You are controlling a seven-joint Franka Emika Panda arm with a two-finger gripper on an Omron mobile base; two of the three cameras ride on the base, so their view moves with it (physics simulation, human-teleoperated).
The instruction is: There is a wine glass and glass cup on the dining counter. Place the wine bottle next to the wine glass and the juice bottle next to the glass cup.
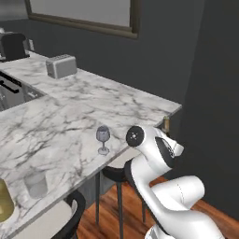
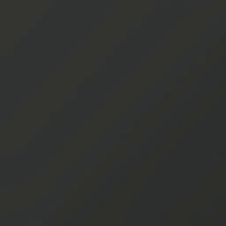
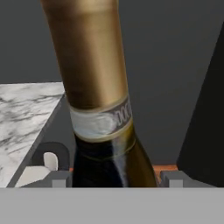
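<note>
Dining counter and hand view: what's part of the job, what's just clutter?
Job:
wine glass, standing near the dining counter edge
glass cup
juice bottle, at the picture's left edge
wine bottle, held in the pincer

Clutter:
toaster
stools under the counter

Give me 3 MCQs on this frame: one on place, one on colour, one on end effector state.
1. Where does the wine glass stand?
A. on the dining counter, near its front edge
B. on a stool
C. on the floor

2. What colour is the foil on the wine bottle neck?
A. red
B. gold-tan
C. blue

3. What is the end effector doing?
A. open over the glass cup
B. shut on nothing
C. shut on the wine bottle

Answers:
1 A, the left base view shows it upright on the marble.
2 B, the hand view shows the foil close up.
3 C, the bottle sits between both fingertips in the hand view.
</note>
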